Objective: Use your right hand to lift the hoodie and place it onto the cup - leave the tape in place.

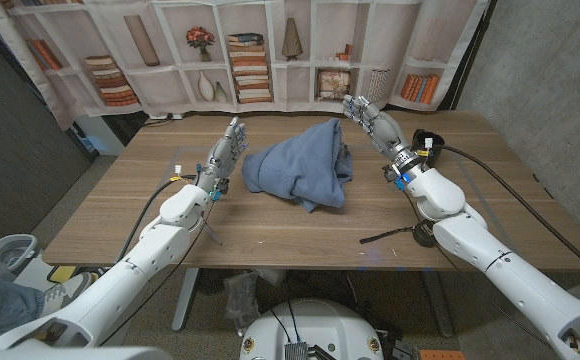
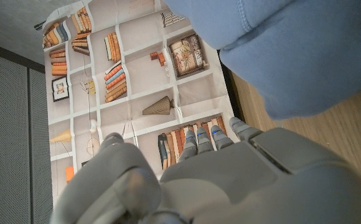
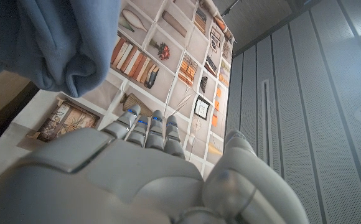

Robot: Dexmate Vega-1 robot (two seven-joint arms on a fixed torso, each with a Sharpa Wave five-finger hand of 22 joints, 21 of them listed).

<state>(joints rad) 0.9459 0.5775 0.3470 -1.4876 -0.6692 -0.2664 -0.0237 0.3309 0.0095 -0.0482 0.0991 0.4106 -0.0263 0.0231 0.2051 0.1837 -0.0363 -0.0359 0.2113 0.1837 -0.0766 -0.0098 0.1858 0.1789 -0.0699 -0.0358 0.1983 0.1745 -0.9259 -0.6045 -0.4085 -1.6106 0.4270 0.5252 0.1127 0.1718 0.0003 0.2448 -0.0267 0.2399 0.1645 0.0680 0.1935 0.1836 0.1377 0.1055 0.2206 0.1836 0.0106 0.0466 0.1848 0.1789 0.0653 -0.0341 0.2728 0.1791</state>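
A blue hoodie lies heaped in the middle of the wooden table; its bulk also shows in the left wrist view and the right wrist view. Whatever is under the heap is hidden. My right hand stands just right of the hoodie, fingers straight and apart, holding nothing. My left hand stands just left of the heap, fingers straight and holding nothing. In the wrist views each hand, left and right, points at the backdrop.
A bookshelf-printed backdrop hangs behind the table's far edge. A black cable lies on the table near my right forearm. A black object sits at the right, behind my right wrist. Bare wood spans the front of the table.
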